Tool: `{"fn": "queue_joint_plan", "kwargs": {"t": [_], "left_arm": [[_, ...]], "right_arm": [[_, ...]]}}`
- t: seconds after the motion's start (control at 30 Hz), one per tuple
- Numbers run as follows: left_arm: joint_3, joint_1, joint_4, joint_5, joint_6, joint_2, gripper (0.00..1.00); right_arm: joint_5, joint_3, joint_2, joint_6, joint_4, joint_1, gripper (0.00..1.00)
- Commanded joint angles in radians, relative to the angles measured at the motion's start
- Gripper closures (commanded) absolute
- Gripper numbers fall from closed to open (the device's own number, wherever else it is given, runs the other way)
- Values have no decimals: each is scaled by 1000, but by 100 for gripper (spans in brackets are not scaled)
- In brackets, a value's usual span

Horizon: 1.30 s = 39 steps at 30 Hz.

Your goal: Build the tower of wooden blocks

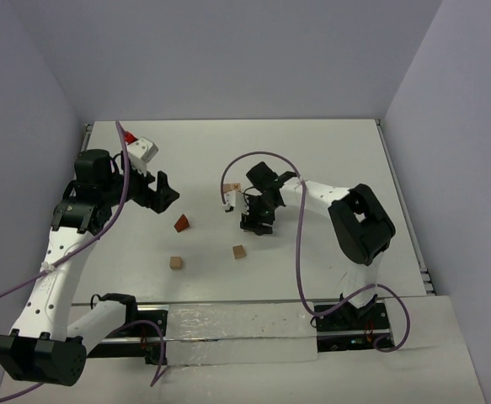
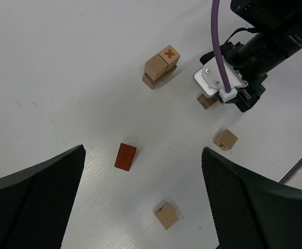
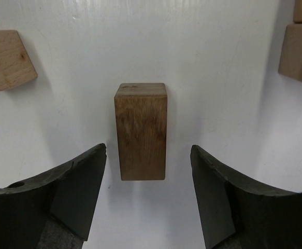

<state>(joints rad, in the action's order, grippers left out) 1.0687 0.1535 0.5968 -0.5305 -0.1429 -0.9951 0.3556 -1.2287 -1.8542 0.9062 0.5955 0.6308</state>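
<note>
**Right gripper open around a dark block; short stack alongside**

The right gripper (image 3: 147, 151) stands with its jaws partly spread. A gap shows on either side of the dark brown block (image 3: 140, 132) between them, so it holds nothing. The block rests on the table (image 3: 218, 78) beside the tower, not on it, which I judge to be a staging spot rather than a final placement.

The tower (image 2: 160, 66) is a low cluster of tan cubes with an X-marked one uppermost, and it stands just beside this gripper. The left gripper (image 1: 164, 192) hangs wide open and empty, well apart, probably to keep out of the working arm's way. The reddish wedge (image 2: 125, 156), a loose cube (image 2: 225, 139) and a second cube (image 2: 166, 216) lie separately, unused.

Limits: the white camera housing (image 2: 218, 80) covers part of the dark block in the left wrist view. The right wrist view cuts the tower off at its edge. The number of layers in the tower cannot be fixed.
</note>
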Motion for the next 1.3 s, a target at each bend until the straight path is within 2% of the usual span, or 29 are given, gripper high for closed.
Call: {"fn": "queue_joint_plan", "kwargs": {"t": [0.0, 0.47, 0.53, 0.6, 0.7, 0.77, 0.9, 0.97, 1.1, 1.2, 1.27], "left_arm": [[39, -6, 1, -32, -13, 0, 1], [37, -6, 3, -37, -20, -7, 1], [36, -6, 0, -36, -18, -7, 1], [34, -6, -2, -37, -17, -8, 1], [31, -6, -3, -36, -18, -7, 1], [28, -6, -3, -36, -18, -5, 1], [28, -6, -3, -42, -20, -5, 1], [31, -6, -2, -42, -20, -4, 1], [28, -8, 3, -38, -23, 0, 1], [27, -6, 3, -36, -21, 1, 1], [25, -6, 2, -36, -23, 1, 1]], "right_arm": [[43, -77, -18, 13, 47, 5, 31], [37, -101, -65, 30, 66, 21, 35], [37, -100, -63, 34, 66, 21, 43], [44, -100, -59, 33, 64, 20, 55], [59, -103, -48, 28, 72, 20, 61], [55, -106, -46, 25, 77, 21, 56], [50, -115, -45, 24, 83, 21, 37], [52, -121, -49, 20, 81, 21, 32], [58, -142, -56, 10, 81, 23, 31], [65, -152, -59, 10, 84, 24, 34], [66, -161, -66, 11, 93, 27, 39]]}}
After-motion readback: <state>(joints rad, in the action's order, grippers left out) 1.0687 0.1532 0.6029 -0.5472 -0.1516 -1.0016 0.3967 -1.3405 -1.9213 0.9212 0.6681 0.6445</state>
